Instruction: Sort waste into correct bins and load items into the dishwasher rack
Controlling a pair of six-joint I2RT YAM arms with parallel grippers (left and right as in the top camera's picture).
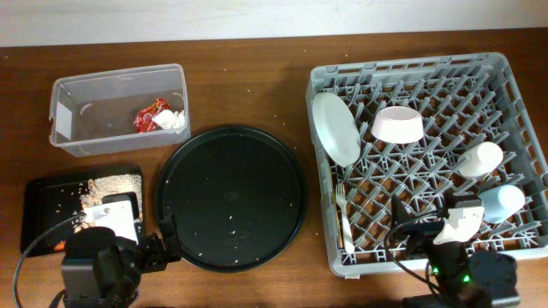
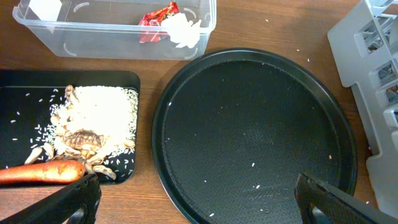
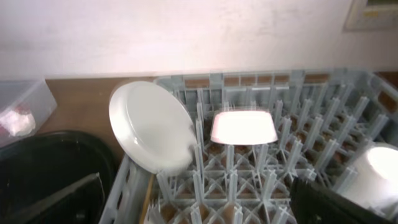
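We see 5 things in the grey rack [image 1: 402, 67] on the right: a wide white plate [image 1: 335, 128], a small pinkish bowl [image 1: 397, 125], a cream cup [image 1: 479, 159], a blue cup [image 1: 501, 203] and a white fork [image 1: 343, 214]. The clear tub [image 1: 64, 94], far left, holds a red wrapper [image 1: 150, 114] and a white tissue [image 1: 174, 121].

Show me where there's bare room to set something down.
Bare wood between the clear tub and the dishwasher rack; the round black tray, nearly bare. Crowded: the shallow black tray, the rack's left side.
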